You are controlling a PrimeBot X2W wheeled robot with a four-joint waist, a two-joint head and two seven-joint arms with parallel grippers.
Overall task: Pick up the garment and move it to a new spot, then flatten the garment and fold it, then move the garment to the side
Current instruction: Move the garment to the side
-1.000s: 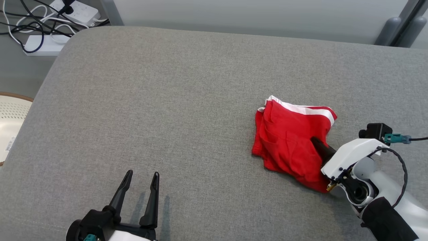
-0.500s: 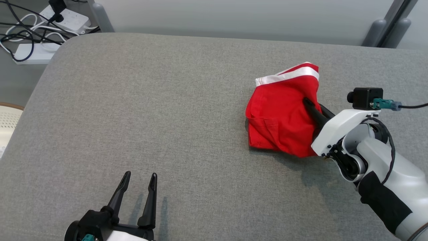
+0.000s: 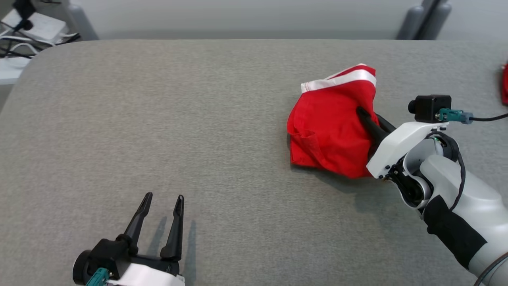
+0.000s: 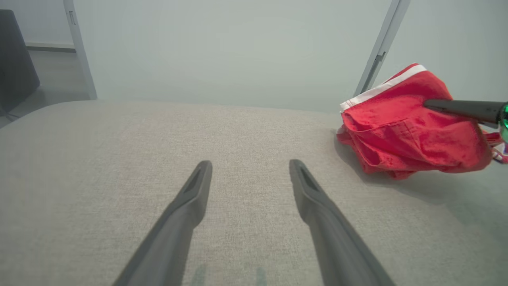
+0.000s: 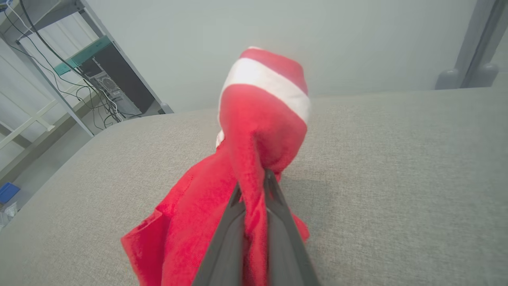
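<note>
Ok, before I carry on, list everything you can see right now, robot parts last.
garment: one, red with a white band, bunched at the surface's right, pinched by the right gripper
padded surface: one, grey, spans the work area
second red item: one, cut off at the head view's right edge; cannot tell what it is
power strips: two, white, on the floor far left, with dark and white cables
posts: two, grey, beyond the far right edge
rack: one, pale frame holding a dark computer case
left gripper: one, dark, near left, jaws open, empty
right gripper: one, dark, jaws shut on the garment
</note>
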